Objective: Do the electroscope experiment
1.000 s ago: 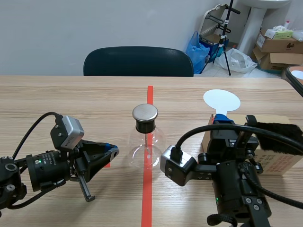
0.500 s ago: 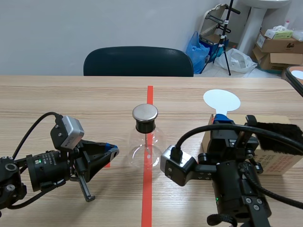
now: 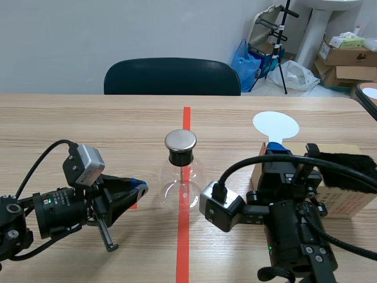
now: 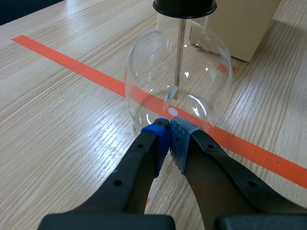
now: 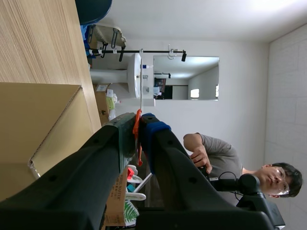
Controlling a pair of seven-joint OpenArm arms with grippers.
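Fingers (image 4: pixel 180 136) clenched empty on the left gripper (image 4: pixel 169 127) sit just beside the electroscope (image 3: pixel 181 177), so a nudge could topple it; the right gripper (image 5: pixel 139 125) pinches the white disc (image 3: pixel 275 125).

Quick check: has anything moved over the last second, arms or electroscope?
Nothing visibly changed. The left jaws stay shut at the electroscope, tips by its glass bulb; the right jaws stay shut on the white disc paddle.
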